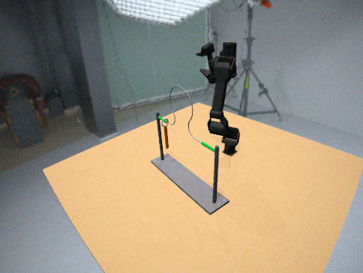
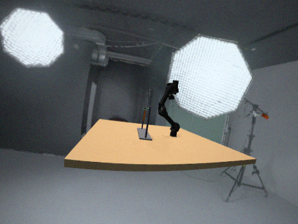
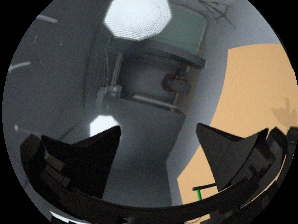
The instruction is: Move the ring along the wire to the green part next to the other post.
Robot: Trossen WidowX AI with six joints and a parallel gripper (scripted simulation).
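Note:
A ring (image 1: 162,123) (image 2: 144,116) with an orange handle (image 1: 166,138) hangs around the green part (image 1: 160,118) by the far post (image 1: 160,139), close to where the thin grey wire (image 1: 193,109) starts. The handle hangs down freely. The other green part (image 1: 208,146) is bare and meets the near post (image 1: 216,176). My gripper (image 1: 200,62) (image 3: 158,128) is open and empty, high above the table and well apart from the wire and handle. In the wrist view, a green part (image 3: 199,194) shows at the lower right; which one, I cannot tell.
The posts stand on a grey base plate (image 1: 187,182) (image 2: 142,133) on the table (image 1: 112,195) (image 2: 111,151). The wire rises in a tall loop between them. The arm's base (image 1: 229,147) (image 2: 173,133) stands to the right of the plate in the top and exterior views.

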